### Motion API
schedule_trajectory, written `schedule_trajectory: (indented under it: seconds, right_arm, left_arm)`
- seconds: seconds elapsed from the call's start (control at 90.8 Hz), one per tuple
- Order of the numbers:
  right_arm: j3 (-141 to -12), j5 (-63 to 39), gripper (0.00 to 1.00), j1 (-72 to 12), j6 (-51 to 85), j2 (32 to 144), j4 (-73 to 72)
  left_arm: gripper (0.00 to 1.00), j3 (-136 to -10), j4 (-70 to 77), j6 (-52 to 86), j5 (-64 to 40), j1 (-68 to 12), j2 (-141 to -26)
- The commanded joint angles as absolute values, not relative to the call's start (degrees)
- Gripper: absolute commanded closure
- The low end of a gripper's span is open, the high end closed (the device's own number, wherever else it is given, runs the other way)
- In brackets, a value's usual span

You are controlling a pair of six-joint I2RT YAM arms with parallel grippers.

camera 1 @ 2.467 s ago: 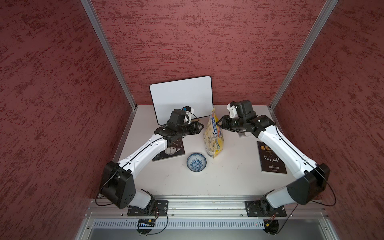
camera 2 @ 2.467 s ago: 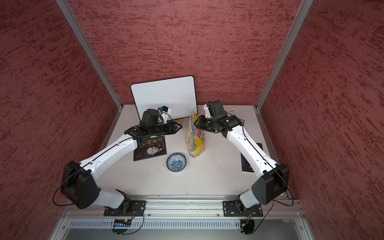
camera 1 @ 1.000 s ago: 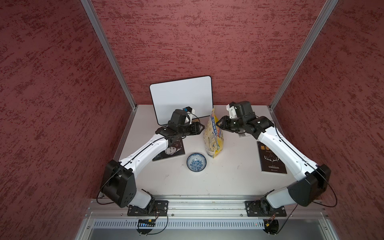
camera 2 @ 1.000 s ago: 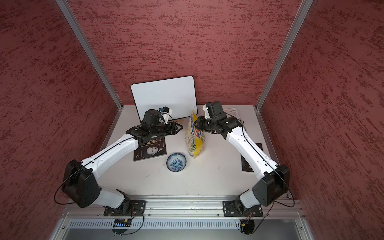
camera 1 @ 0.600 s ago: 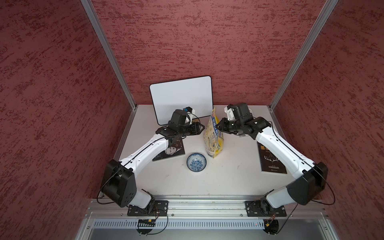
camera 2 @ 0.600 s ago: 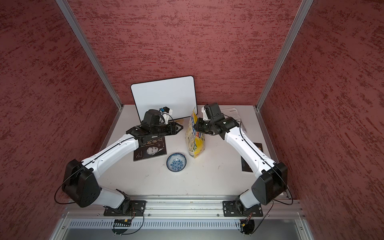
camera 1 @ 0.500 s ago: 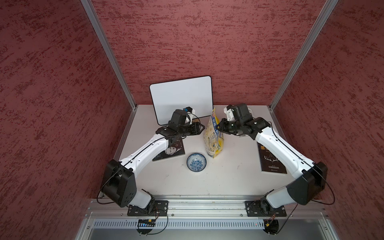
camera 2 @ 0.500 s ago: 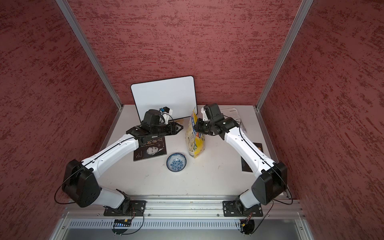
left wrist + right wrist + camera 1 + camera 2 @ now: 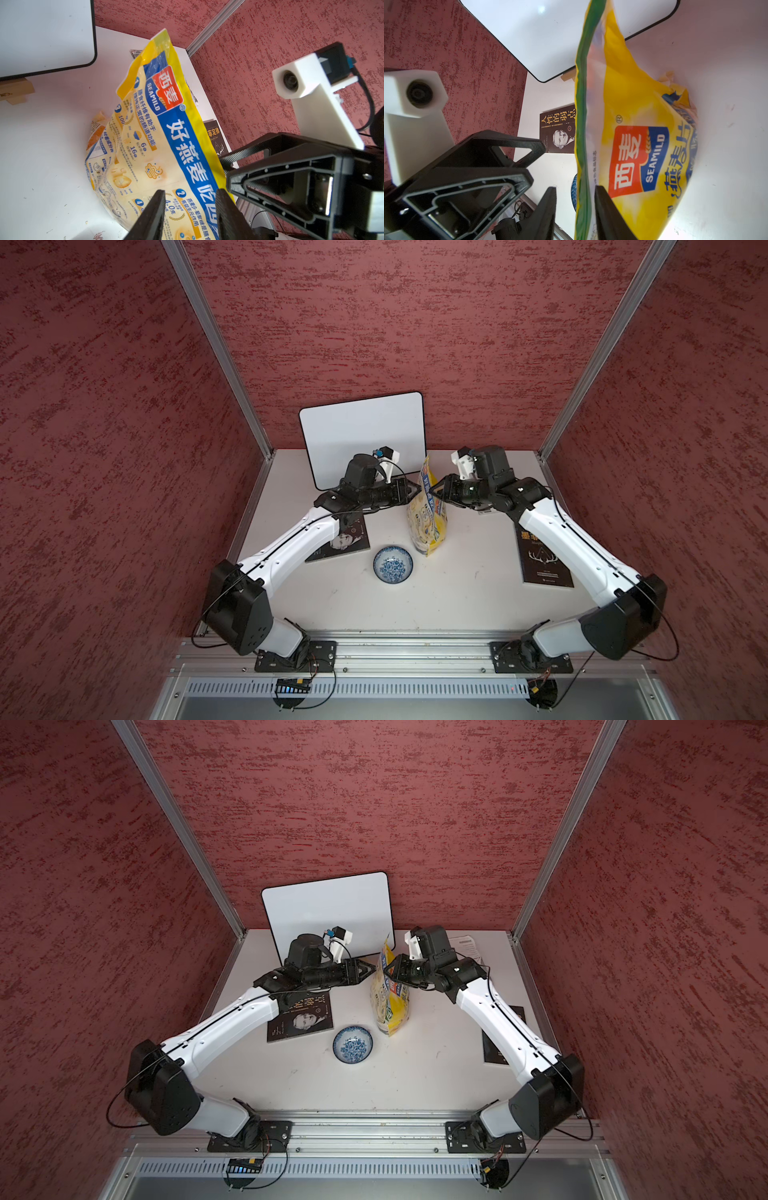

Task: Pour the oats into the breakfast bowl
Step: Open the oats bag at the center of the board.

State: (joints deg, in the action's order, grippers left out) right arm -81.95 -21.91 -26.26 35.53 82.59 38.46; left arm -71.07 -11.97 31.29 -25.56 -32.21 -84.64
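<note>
Pouch of oats [image 9: 427,510] stands upright on your table [image 9: 457,593], just behind the breakfast bowl [image 9: 392,569]. Your left gripper [image 9: 190,207] and right gripper [image 9: 575,205] face it from opposite sides at its upper part, jaws parted; the right straddles the green top edge, and you can't tell whether either grips.

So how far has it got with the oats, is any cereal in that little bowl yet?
Not yet. The bowl shows only its blue pattern, with no oats in it, and stands on the table just in front of the pouch, which stands upright. In hand: the left gripper and right gripper flank the pouch's top, jaws parted; the right's straddle the green top band. Left: getting the pouch open, lifting, tipping it over the bowl.
</note>
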Motion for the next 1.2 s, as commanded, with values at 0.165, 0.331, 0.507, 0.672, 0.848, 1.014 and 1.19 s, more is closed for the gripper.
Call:
schedule_trajectory:
  seconds: [0.165,0.331,0.507,0.672,0.848,1.014,1.19]
  right_arm:
    - [-81.03,-21.21,0.76,-25.54,36.16,81.16,38.80]
    - [-81.28,-19.40,0.84,-25.53,35.63,81.08,40.50]
    - [-81.05,-20.18,0.84,-25.66,35.83,81.09,39.92]
    - [-80.86,-22.64,0.82,-25.74,36.28,81.82,38.66]
    - [-80.86,-22.68,0.82,-25.74,36.04,81.95,38.82]
    - [-80.64,-22.82,0.82,-25.86,36.12,82.46,38.64]
    - [-80.75,-23.33,0.82,-26.32,36.12,83.14,38.30]
  left_arm:
    - [0.60,-72.30,-10.13,31.53,-26.38,-33.87,-87.99]
    - [0.61,-72.25,-10.17,31.38,-26.05,-34.06,-88.74]
    - [0.61,-72.14,-10.28,31.25,-25.76,-34.09,-88.84]
    - [0.61,-72.08,-10.53,31.12,-25.58,-34.10,-88.94]
    - [0.61,-71.98,-10.57,31.03,-25.34,-34.03,-88.90]
    - [0.61,-71.90,-10.77,30.95,-25.31,-34.09,-88.88]
    - [0.61,-71.81,-10.86,30.93,-25.14,-34.08,-88.87]
